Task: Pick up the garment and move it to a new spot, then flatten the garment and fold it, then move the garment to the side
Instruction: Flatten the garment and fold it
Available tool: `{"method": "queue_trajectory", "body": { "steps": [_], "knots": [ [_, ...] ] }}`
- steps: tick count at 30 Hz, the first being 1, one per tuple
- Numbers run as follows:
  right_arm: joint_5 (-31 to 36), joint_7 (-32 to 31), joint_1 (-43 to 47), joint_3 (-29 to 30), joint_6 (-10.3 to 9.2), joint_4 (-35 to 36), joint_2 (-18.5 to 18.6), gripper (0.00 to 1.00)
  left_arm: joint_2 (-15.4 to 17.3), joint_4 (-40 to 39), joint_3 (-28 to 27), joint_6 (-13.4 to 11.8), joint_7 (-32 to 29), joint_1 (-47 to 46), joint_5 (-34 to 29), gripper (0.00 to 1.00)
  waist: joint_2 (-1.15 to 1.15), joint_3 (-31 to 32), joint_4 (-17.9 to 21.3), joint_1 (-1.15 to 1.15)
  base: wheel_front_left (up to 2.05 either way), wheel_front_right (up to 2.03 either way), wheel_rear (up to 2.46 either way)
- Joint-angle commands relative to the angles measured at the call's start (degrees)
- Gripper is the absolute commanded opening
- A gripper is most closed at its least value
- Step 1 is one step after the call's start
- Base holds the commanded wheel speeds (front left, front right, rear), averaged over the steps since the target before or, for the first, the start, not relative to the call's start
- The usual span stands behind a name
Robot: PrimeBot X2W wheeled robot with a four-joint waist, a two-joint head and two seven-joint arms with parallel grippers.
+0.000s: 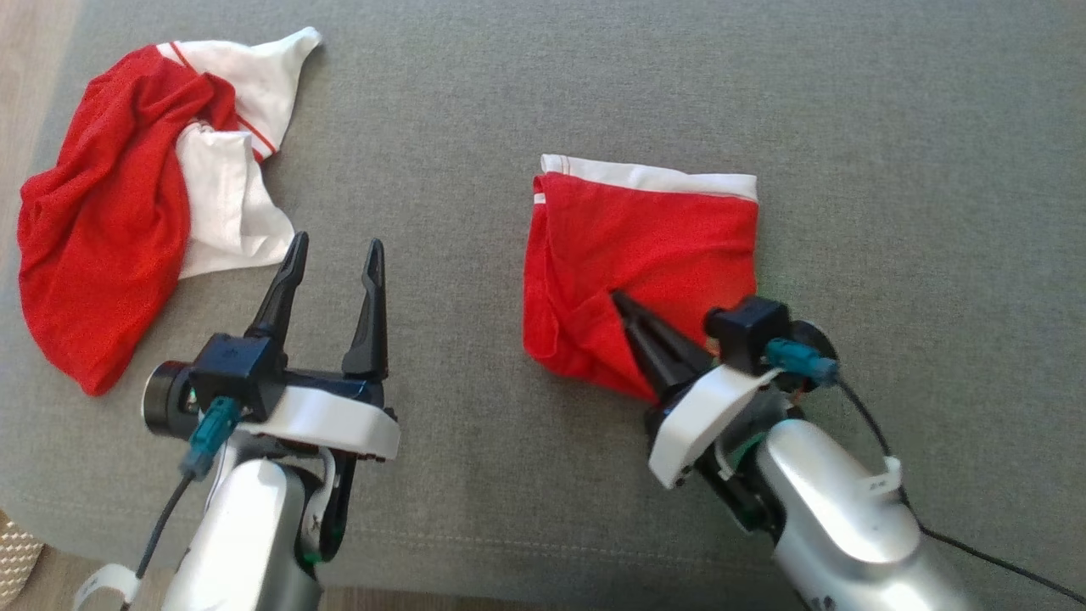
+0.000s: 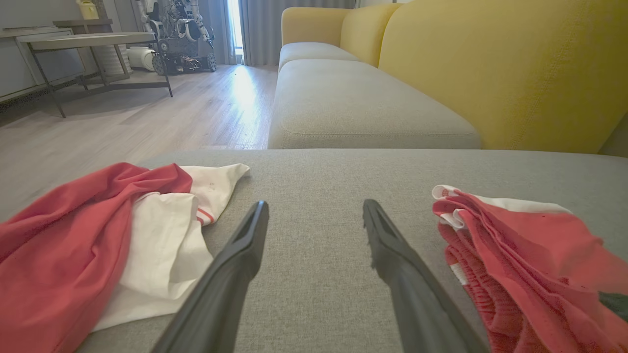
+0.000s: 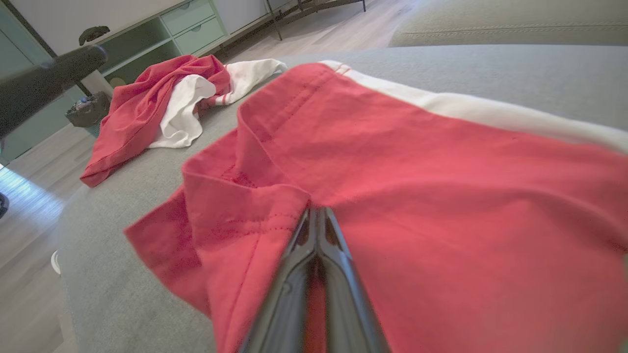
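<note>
1. The grey sofa seat [image 1: 891,127] carries both cloths, and its weave would likely drag on sliding fabric.
2. A crumpled red-and-white garment [image 1: 110,212] lies at the seat's far left, well apart from the work.
3. The folded red garment [image 1: 653,246] lies right of centre, with a white band along its far edge. It looks light and limp, with layers prone to slipping open, so it is best lifted by its folded near edge.
4. The right pincer [image 1: 618,299] is clamped on the garment's upper face, at the corner of a hemmed flap. I cannot tell how many layers it has caught.
5. The left pincer [image 1: 336,246] hovers spread wide, holding nothing.
</note>
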State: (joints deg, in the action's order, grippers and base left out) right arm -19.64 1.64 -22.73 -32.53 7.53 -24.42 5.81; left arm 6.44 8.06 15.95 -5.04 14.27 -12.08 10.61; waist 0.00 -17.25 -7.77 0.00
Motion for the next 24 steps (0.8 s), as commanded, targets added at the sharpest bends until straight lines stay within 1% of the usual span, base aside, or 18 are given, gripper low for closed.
{"method": "queue_trajectory", "body": {
  "steps": [1,7,12,15,17,19,23,24],
  "knots": [
    [-0.8,1.1,-1.5,-2.3,-0.04,0.9,-1.4,0.00,0.4,-1.5,-1.9,-0.1,0.7,-2.2,0.2,1.00,0.00,-0.1,-0.2,0.00,0.00,0.00,0.00],
    [-2.5,2.3,-3.2,-8.7,-0.04,-0.6,-1.3,0.00,0.3,-1.4,-2.1,-0.2,0.7,-2.1,0.1,1.00,0.00,0.2,-0.3,0.00,0.00,0.00,0.00],
    [-4.0,2.6,-2.7,-13.8,-0.04,0.8,-1.0,0.00,0.4,-1.6,-2.5,-0.3,0.7,-1.7,-0.2,1.00,0.00,0.8,0.4,0.00,0.00,0.00,0.00],
    [-5.2,2.9,-2.0,-15.1,-0.04,2.3,-0.5,0.00,0.4,-1.6,-2.8,-0.4,0.7,-1.3,-0.3,1.00,0.00,1.5,1.0,0.00,0.00,0.00,0.00],
    [-5.9,3.8,-1.6,-14.3,-0.04,3.8,0.0,0.00,0.5,-1.5,-2.9,-0.6,0.7,-0.9,-0.3,1.00,0.00,2.1,1.5,0.00,0.00,0.00,0.00],
    [-6.1,4.5,-1.3,-12.0,-0.04,5.2,0.7,0.00,0.6,-1.4,-3.1,-0.6,0.7,-0.5,-0.3,1.00,0.00,2.8,2.0,0.00,0.00,0.00,0.00],
    [-3.7,4.8,0.3,-3.2,-0.04,7.7,1.9,0.00,1.1,-1.2,-3.5,-0.8,0.7,0.5,-0.2,1.00,0.00,4.4,3.1,0.00,0.00,0.00,0.00],
    [-3.0,4.6,0.9,-0.8,-0.04,8.4,2.2,0.05,1.2,-1.2,-3.7,-0.9,0.7,0.8,-0.2,1.00,0.00,4.8,3.4,0.00,0.00,0.00,0.00]
  ]
}}
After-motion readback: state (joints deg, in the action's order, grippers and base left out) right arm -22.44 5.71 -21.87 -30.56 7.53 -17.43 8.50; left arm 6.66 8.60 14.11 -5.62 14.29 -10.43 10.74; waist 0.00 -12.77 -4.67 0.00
